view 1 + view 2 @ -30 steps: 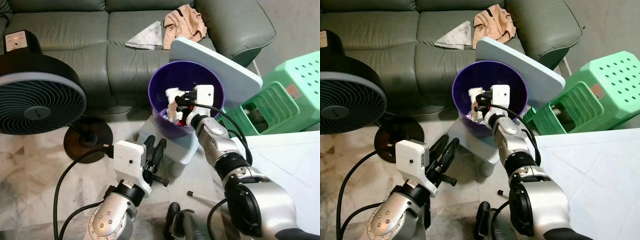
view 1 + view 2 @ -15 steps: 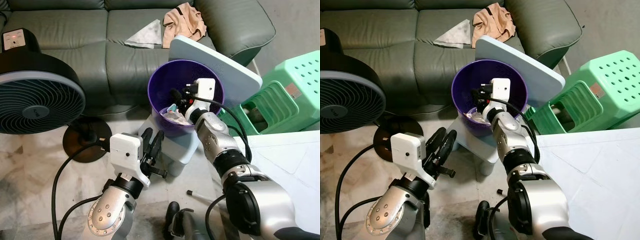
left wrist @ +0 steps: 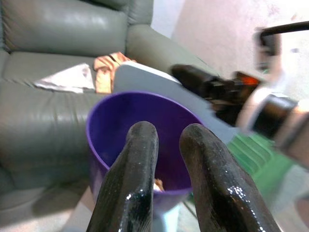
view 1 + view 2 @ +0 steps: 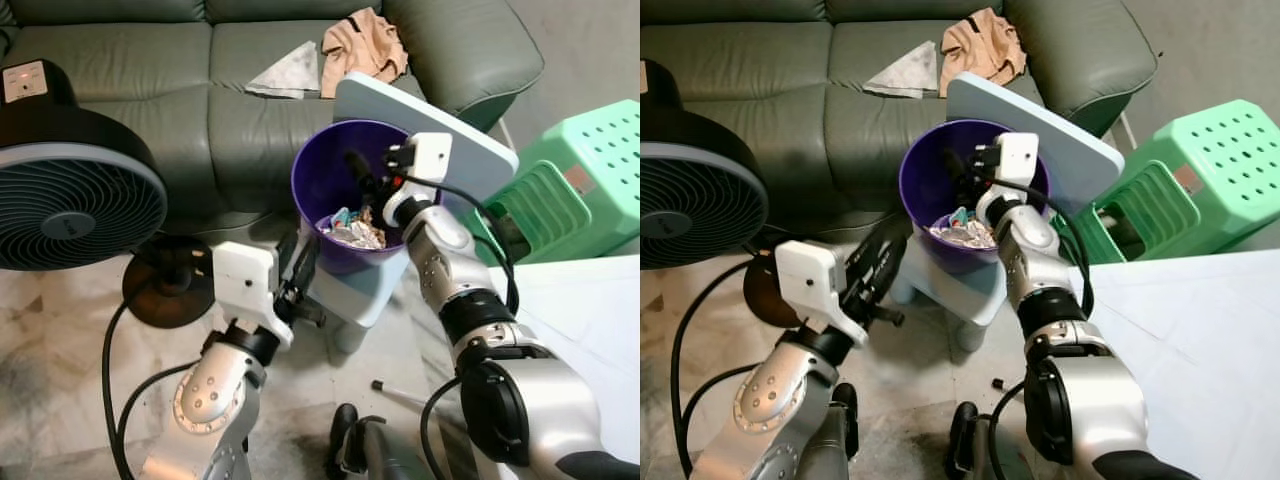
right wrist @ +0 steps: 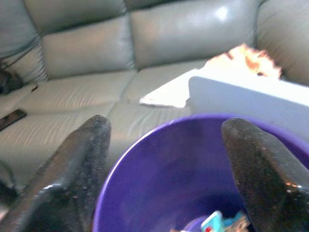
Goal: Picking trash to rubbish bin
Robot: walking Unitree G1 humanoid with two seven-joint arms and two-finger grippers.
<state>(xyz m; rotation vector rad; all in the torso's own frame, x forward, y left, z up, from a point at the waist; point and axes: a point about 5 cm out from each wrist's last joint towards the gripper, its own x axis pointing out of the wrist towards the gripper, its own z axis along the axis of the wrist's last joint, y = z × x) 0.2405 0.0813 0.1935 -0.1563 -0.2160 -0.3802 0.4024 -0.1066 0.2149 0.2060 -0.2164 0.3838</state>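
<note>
- Two grippers are at work near the bin [image 4: 345, 185]; nearest, the left gripper [image 4: 300, 262] sits low, just left of the bin's near wall, fingers almost together and holding nothing.
- Beside it, the pale stool [image 4: 345, 290] carries the bin, with bare floor [image 4: 60, 340] to the left and a small dark pen-like thing [image 4: 395, 393] lying near the robot's base.
- Over the bin's right rim the right gripper [image 4: 365, 180] now hangs with fingers spread wide and empty; a second ago it held a white piece down inside the bin.
- That piece has since dropped: the trash [image 4: 350, 228] lies crumpled on the bin's bottom, so this drop looks done.
- Room to withdraw is tight on the right, where a pale board [image 4: 460, 140] leans against the rim and a green stool [image 4: 580, 180] stands beyond.
- Left, a fan [image 4: 75, 190] crowds the left arm's side.
- Farthest, the sofa [image 4: 150, 90] holds a grey cloth [image 4: 285, 72] and a tan garment [image 4: 365, 45].
</note>
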